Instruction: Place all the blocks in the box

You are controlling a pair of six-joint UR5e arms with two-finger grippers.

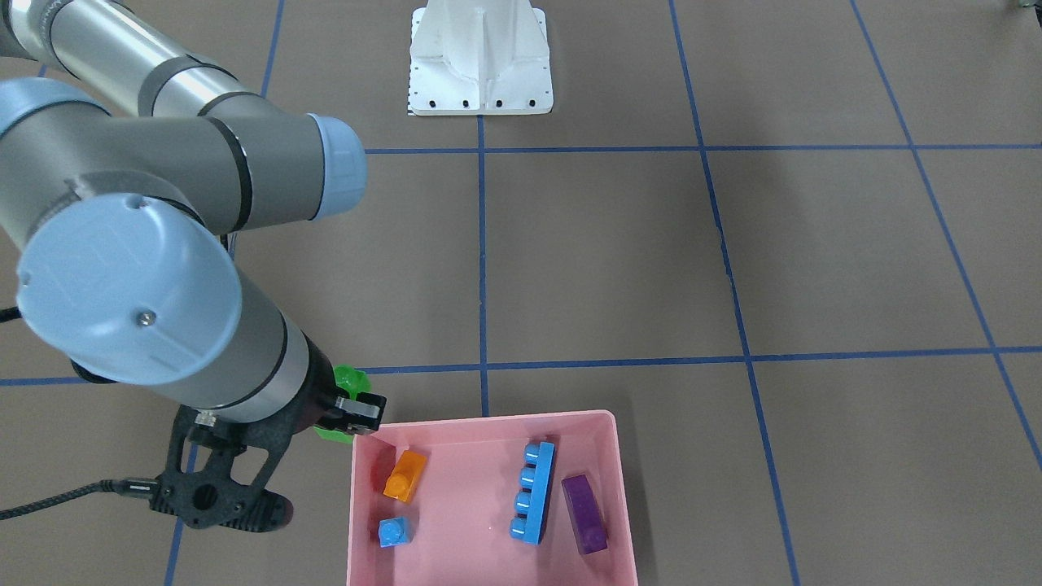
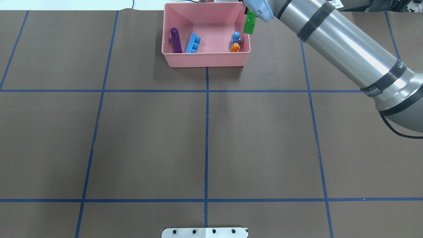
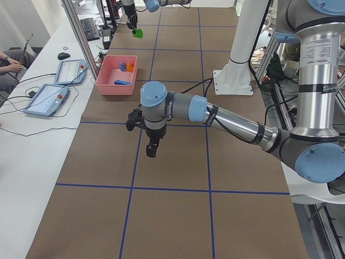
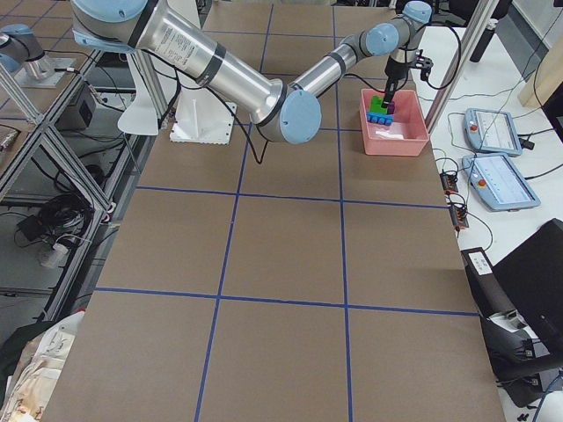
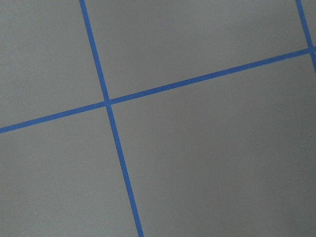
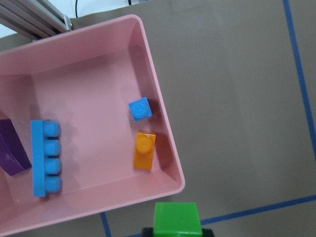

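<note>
The right end effector point(image 1: 352, 411) is clamped narrowly on the green brick point(image 6: 177, 218), which sits between its fingers, just outside one corner of the box point(image 6: 163, 123) and not over its inside. The orange brick point(image 6: 144, 150) and the small blue brick point(image 6: 140, 109) lie in the box along the wall nearest that corner. The long blue brick point(image 6: 45, 158) and the purple brick point(image 6: 11, 148) lie farther off toward the opposite wall. The left end effector point(image 3: 152, 147) hangs over the surface point(image 2: 264, 148) mid-table, well apart from the box. Whether its jaws are wide or narrow cannot be told.
</note>
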